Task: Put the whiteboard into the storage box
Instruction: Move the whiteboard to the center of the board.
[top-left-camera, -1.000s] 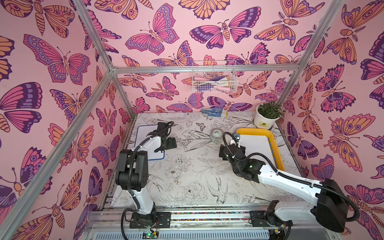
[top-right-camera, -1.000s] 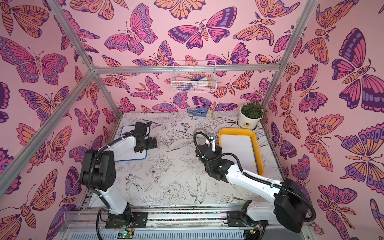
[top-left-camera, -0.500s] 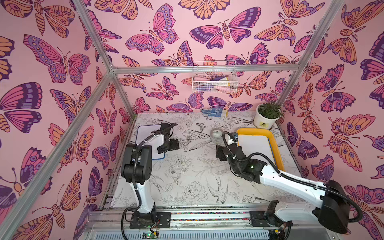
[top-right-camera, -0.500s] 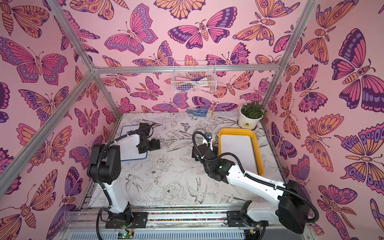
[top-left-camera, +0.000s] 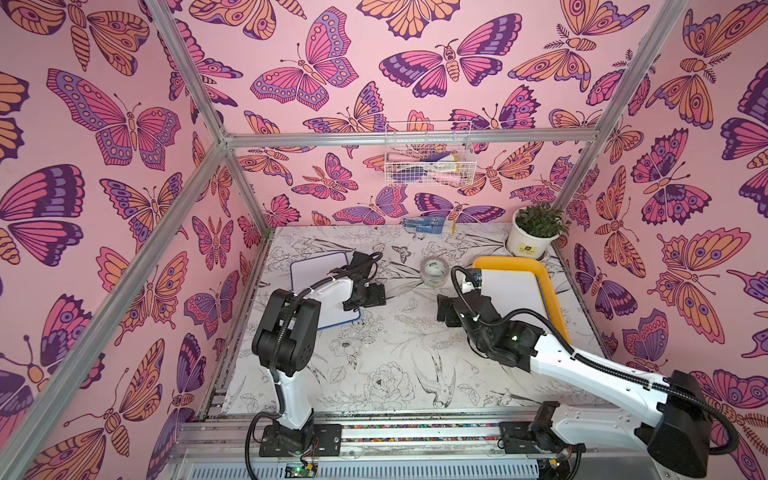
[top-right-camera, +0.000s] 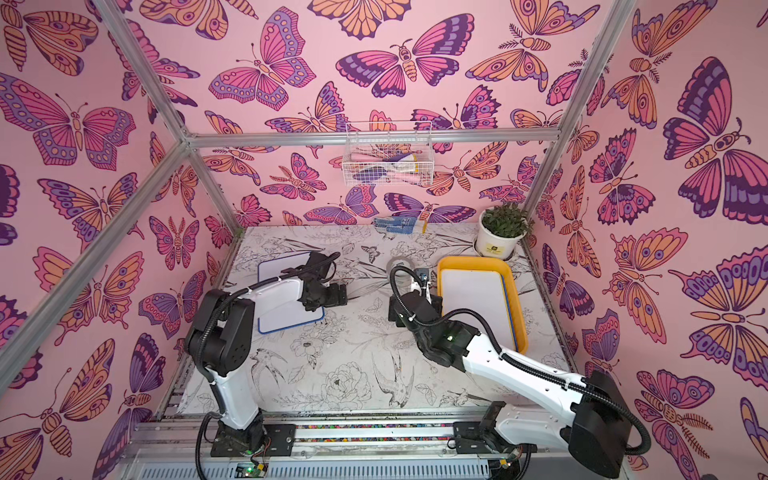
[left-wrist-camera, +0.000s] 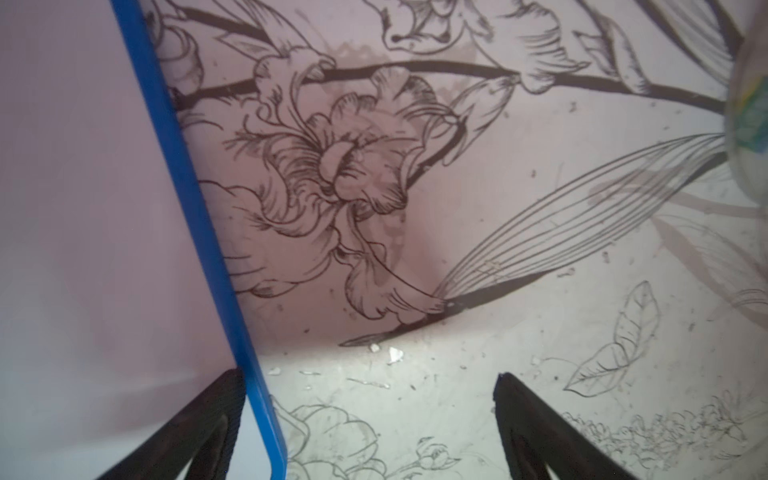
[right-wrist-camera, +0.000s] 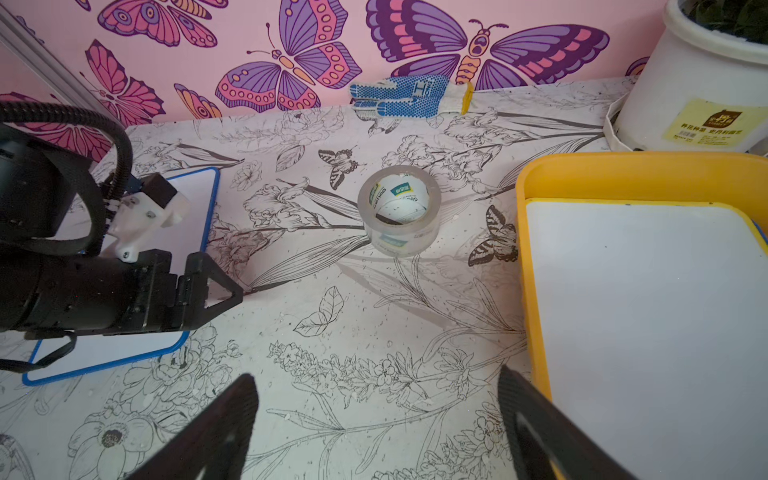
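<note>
Over at the left fingers, the left gripper has moved inward along with the table whiteboard since a second ago and now sits at the board's edge that faces the middle of the table. Its jaws are spread wide and hold nothing. The left wrist view gives what the top views hide behind the gripper body. There the blue frame of the table whiteboard runs up just inside one finger, which hangs over the white face. The other finger stands over bare patterned table. To my eye that is a line-up for taking the edge, not yet a grip.

Beyond both sets of fingertips, between the two arms, stands a tape roll.

The right gripper has drawn a little away from the storage box, its jaws wide and empty. In the right wrist view the right gripper has the tape roll straight ahead of its fingertips. The storage box lies just outside one finger. A boxed whiteboard lies flat inside it.

Both top views show the boxed whiteboard filling most of the box. So one board looks stored, and the one on the table remains.
</note>
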